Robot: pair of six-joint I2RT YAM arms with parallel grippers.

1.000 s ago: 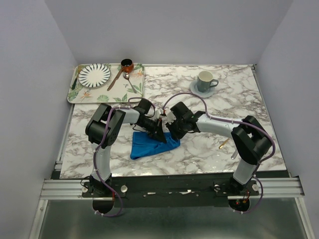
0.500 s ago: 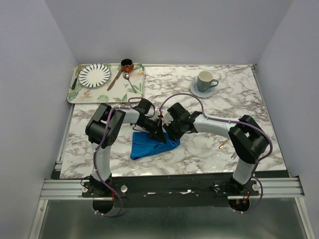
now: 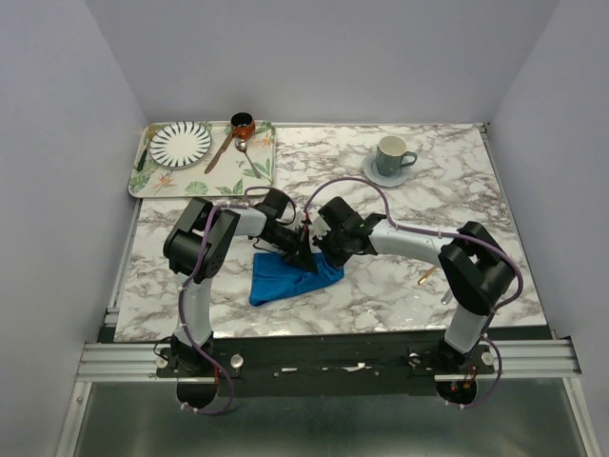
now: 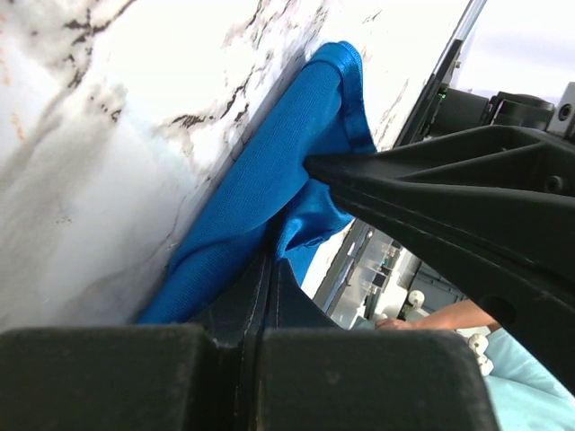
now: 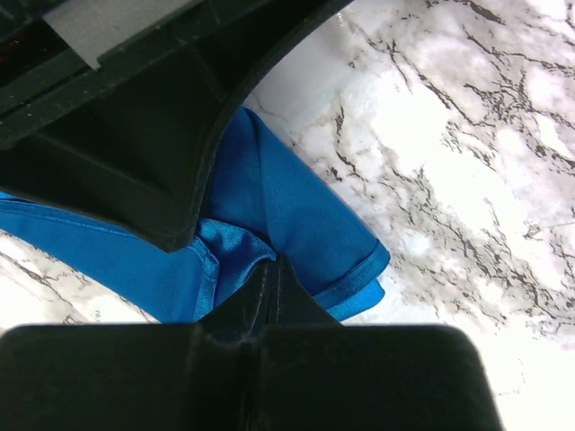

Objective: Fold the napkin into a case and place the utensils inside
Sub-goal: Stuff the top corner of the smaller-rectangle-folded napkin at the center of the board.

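Marble-veined worktop (image 3: 400,190) stood within pale walls. Item: napkin (image 3: 281,279), blue, lay bunched and part-folded toward the near edge, left of middle, not yet a case. Left jaws were fully closed and pinched a fold in the middle of its right part. Right jaws, likewise closed, nipped a raised pleat just beside them at the cloth's far right corner. This was judged a paired hold for drawing a fold across. Item: utensils. The gold-coloured spoon (image 3: 425,278) lay toward the near right corner, well apart from the cloth, presumably waiting until the pouch existed; the silver piece beside it was hard to make out. Item: tray (image 3: 262,177), far left corner. Item: cup (image 3: 391,155), far right, uninvolved.
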